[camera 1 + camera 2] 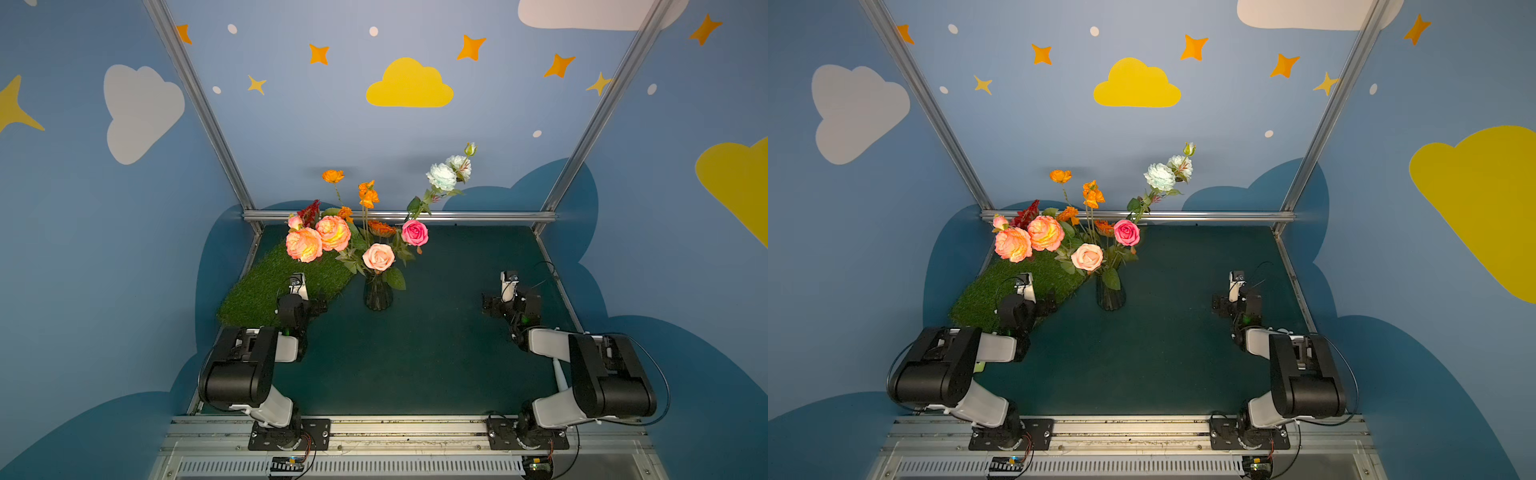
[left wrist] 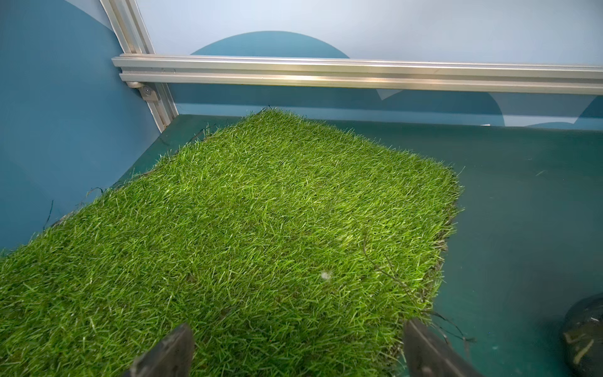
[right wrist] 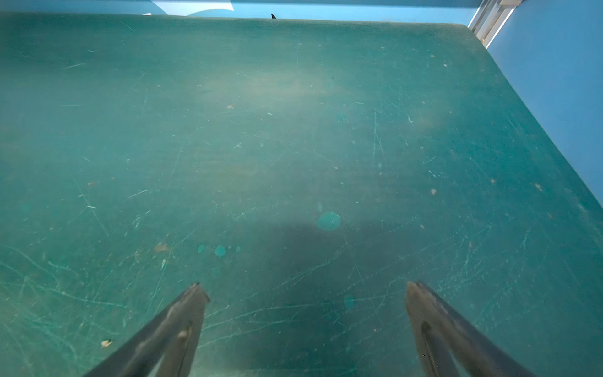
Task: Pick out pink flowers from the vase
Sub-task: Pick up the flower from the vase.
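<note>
vase: small dark ribbed glass vase (image 1: 377, 296) upright mid-way across dark green table (image 1: 436, 353), just beside green artificial-grass mat (image 2: 261, 212) | pink flowers: ruffled peach-pink blooms (image 1: 318, 240), pale pink rose (image 1: 378, 257), hot-pink rose (image 1: 414, 232), all in vase | left fingers (image 2: 169, 352): spread, empty, over mat | right fingers (image 3: 182, 326): spread, empty, over table

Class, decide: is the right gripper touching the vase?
Apart. In a top view, bare table shows between the right gripper and the vase; the right wrist view shows its open jaws with only table between them.
</note>
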`<state>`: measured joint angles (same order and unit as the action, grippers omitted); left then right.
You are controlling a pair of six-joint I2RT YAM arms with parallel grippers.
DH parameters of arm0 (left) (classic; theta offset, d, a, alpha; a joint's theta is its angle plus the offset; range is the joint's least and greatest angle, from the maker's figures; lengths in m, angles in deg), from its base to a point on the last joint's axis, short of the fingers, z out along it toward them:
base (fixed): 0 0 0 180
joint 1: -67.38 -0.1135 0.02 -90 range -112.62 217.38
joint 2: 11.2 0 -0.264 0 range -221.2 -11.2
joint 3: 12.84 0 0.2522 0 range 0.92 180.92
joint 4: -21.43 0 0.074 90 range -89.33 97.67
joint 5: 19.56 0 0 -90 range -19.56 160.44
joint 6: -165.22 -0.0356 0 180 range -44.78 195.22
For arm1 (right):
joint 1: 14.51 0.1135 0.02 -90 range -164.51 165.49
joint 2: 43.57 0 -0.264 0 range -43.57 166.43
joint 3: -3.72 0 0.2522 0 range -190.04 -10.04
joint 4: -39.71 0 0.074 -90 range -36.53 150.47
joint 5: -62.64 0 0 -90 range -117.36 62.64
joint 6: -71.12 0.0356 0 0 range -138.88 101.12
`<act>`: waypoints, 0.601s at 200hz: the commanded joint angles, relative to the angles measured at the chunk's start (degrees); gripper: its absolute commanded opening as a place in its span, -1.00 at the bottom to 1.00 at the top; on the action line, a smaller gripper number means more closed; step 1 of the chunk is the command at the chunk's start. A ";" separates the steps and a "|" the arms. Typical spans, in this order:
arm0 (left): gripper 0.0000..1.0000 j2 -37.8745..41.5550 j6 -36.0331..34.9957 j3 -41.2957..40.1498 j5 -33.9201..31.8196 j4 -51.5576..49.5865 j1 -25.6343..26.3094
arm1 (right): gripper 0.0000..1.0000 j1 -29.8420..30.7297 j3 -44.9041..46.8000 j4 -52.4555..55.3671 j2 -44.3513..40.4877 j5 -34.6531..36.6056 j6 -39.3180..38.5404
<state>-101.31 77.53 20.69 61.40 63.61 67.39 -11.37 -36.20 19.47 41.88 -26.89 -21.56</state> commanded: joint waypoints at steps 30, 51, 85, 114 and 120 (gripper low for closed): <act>1.00 -0.25 -0.63 0.33 -0.45 0.06 0.00 | 0.95 0.24 -0.95 0.49 -1.23 0.50 -0.40; 1.00 -0.25 -0.64 0.31 -0.45 -0.04 -0.01 | 0.95 0.28 -1.04 0.51 -1.12 0.50 -0.40; 1.00 -0.30 -0.66 0.35 -0.39 0.04 -0.01 | 0.95 0.21 -1.01 0.48 -1.15 0.32 -0.29; 1.00 -0.30 -0.47 0.30 -0.10 -0.03 -0.18 | 0.95 -0.04 -1.17 0.56 -1.05 0.06 -0.16; 1.00 -0.32 -0.55 0.31 -0.10 0.07 -0.13 | 0.95 -0.13 -1.16 0.59 -1.08 -0.03 -0.16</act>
<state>-101.31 77.55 20.69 61.42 63.61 67.39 -11.37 -36.20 19.47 41.88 -26.81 -21.69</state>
